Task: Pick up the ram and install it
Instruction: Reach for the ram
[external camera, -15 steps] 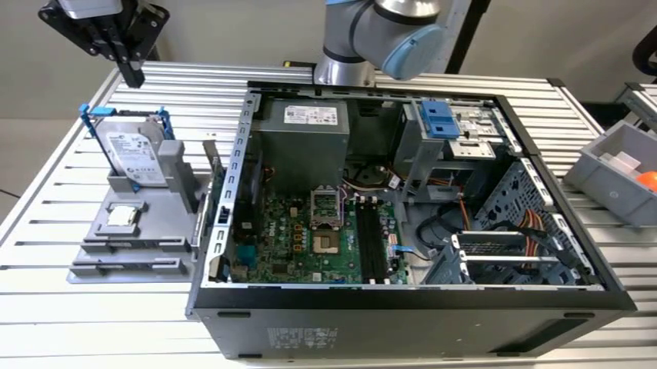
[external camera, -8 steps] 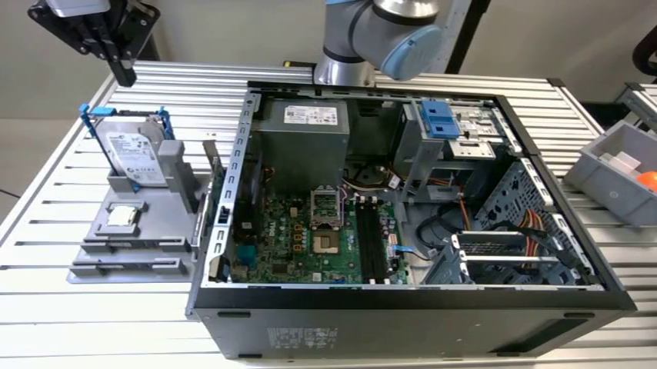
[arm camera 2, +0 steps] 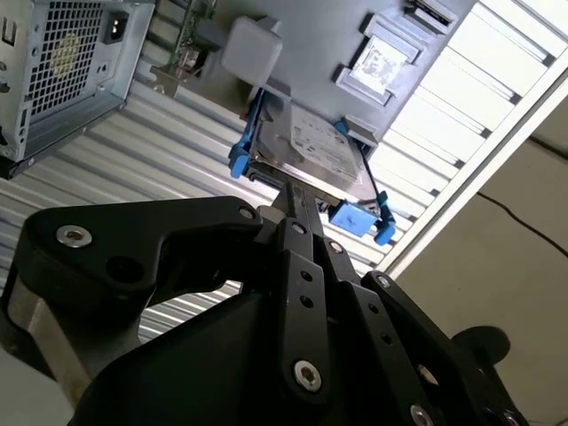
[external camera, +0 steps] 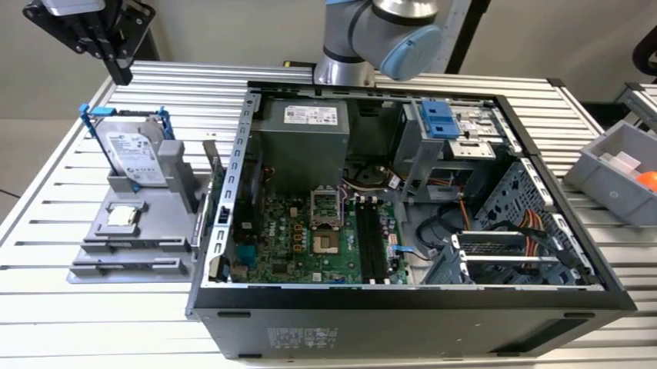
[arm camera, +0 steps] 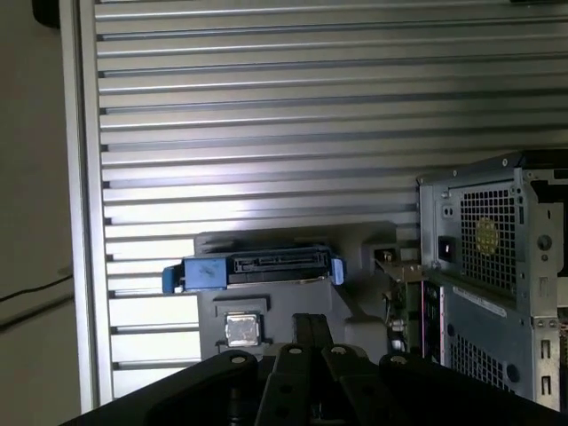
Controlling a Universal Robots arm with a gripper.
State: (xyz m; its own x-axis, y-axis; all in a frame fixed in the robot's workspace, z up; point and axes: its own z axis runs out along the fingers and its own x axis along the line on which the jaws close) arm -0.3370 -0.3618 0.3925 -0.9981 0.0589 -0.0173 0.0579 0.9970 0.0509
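Observation:
The ram (external camera: 217, 175) is a thin dark stick lying in the long narrow slots at the front of the grey parts holder (external camera: 134, 250). An expansion card's board edge also shows beside the case in the first wrist view (arm camera: 402, 277) and the second wrist view (arm camera 2: 188, 31). My gripper (external camera: 125, 75) hangs high over the table's far corner at the exterior view's left, beyond the holder and well apart from the ram. Its black fingers (arm camera 2: 293, 222) (arm camera: 309, 330) lie shut together with nothing between them. Empty black memory slots (external camera: 370, 240) run along the motherboard.
On the holder stand a silver hard drive in a blue frame (external camera: 134, 152) and a small square processor chip (external camera: 123, 215). A grey bin (external camera: 614, 165) with an orange item sits at the exterior view's right. The arm's base (external camera: 355, 46) rises behind the case. The table is ribbed aluminium.

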